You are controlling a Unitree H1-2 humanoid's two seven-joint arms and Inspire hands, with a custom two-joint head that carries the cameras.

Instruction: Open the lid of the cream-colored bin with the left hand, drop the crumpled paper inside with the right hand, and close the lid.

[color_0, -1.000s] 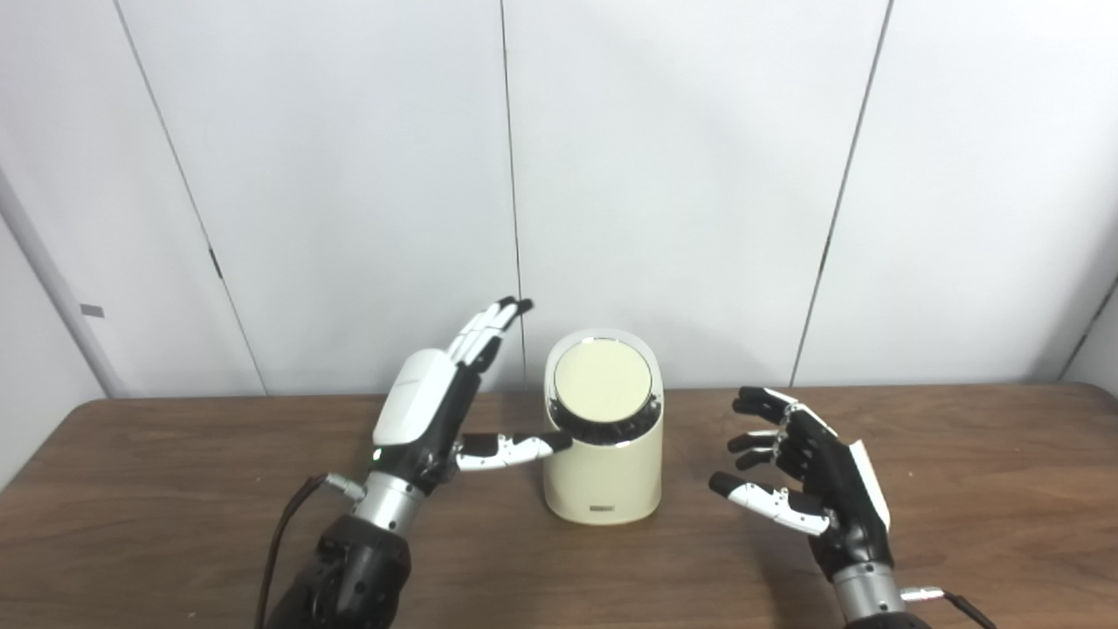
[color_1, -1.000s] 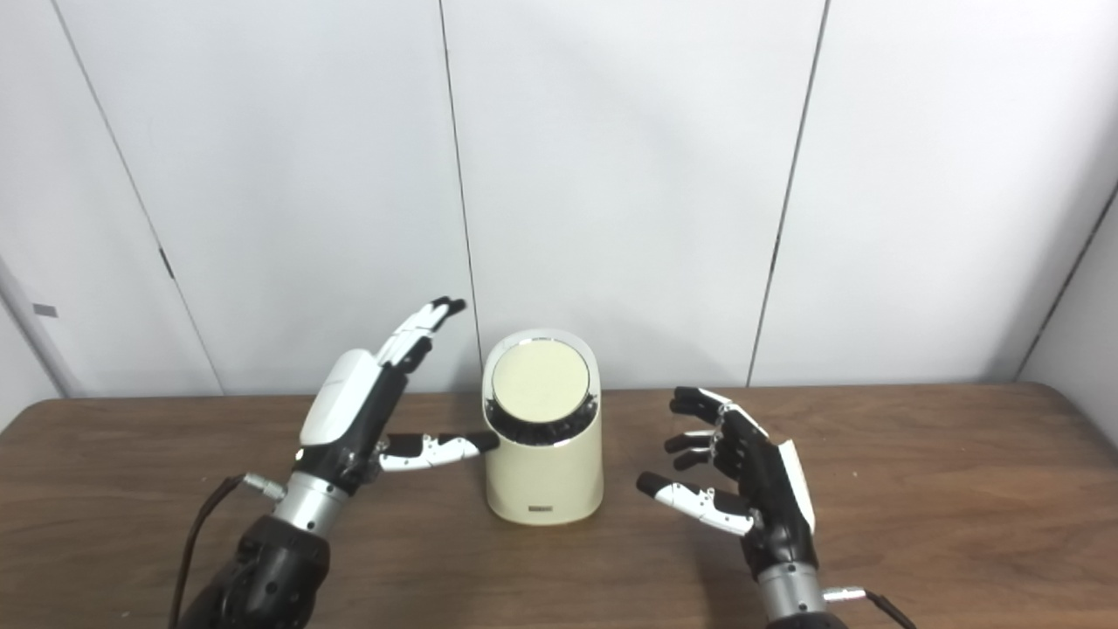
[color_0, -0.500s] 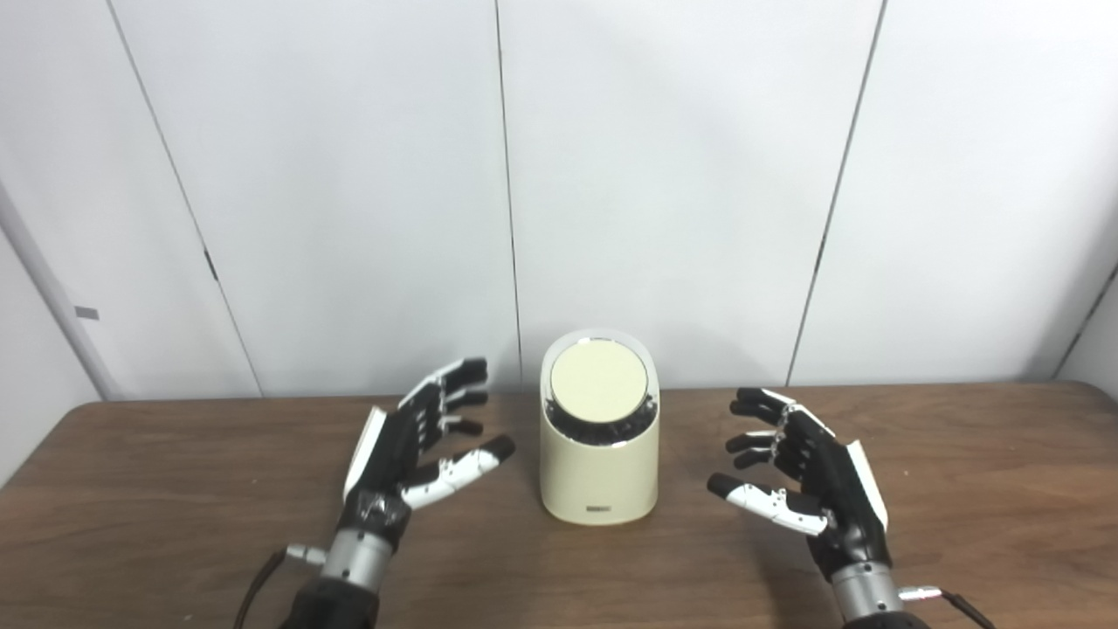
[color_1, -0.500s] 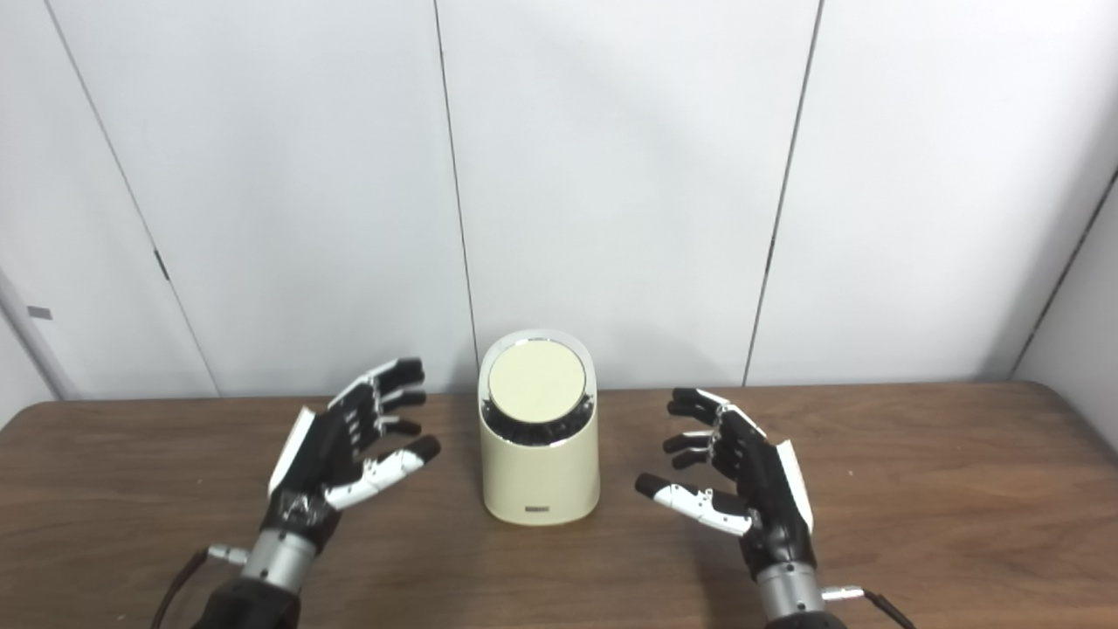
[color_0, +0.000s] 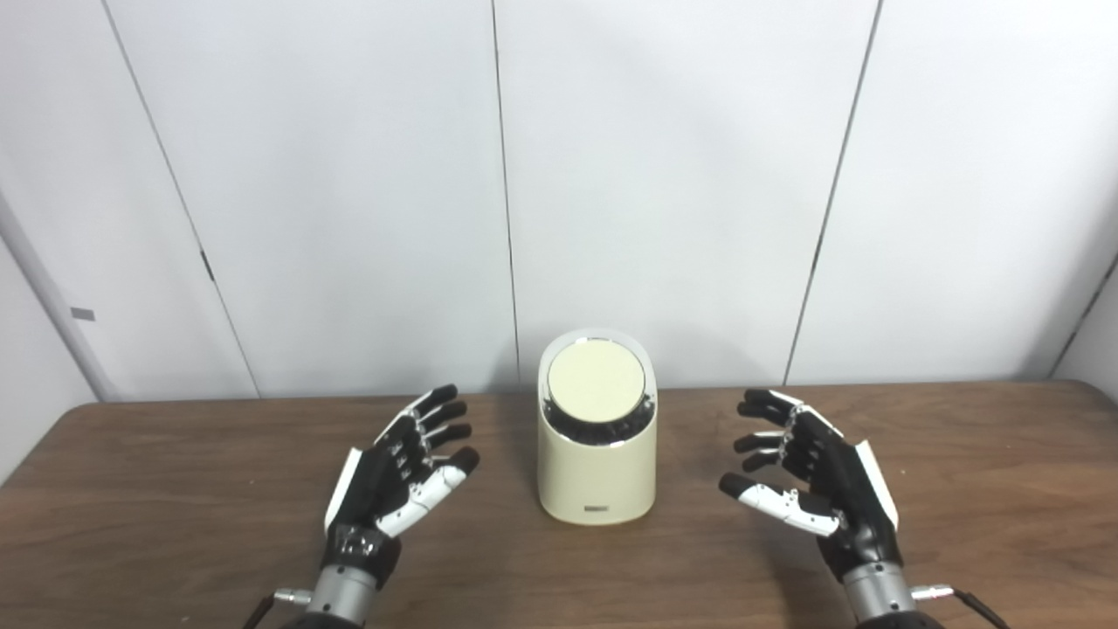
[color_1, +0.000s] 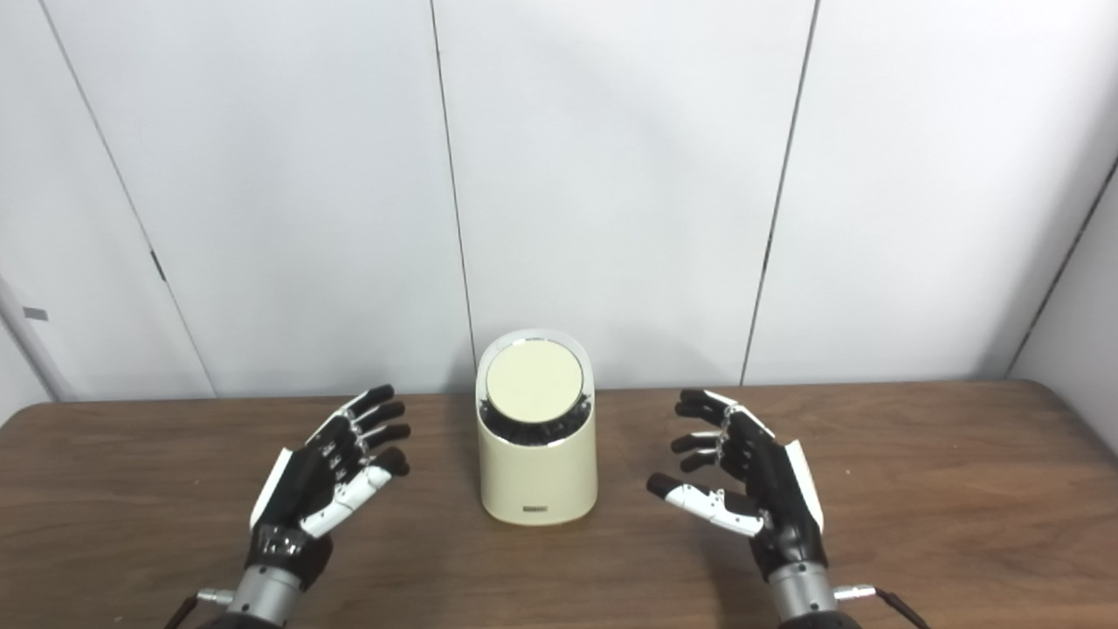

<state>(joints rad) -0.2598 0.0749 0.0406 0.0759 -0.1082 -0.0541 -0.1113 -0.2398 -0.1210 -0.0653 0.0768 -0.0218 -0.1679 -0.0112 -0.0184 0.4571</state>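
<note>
Left robot hand [color_0: 395, 476] and right robot hand [color_0: 817, 485] hover empty, fingers spread, either side of the cream-colored bin [color_0: 597, 432], which stands lid [color_0: 596, 383] shut on the counter [color_0: 175, 489].

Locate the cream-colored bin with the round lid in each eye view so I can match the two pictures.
Left eye view: the cream-colored cylindrical bin stands slightly right of picture center.
Right eye view: the same bin stands slightly left of center.
Shared landmark: the vertical wall panel seam just behind the bin, toward its left.
</note>
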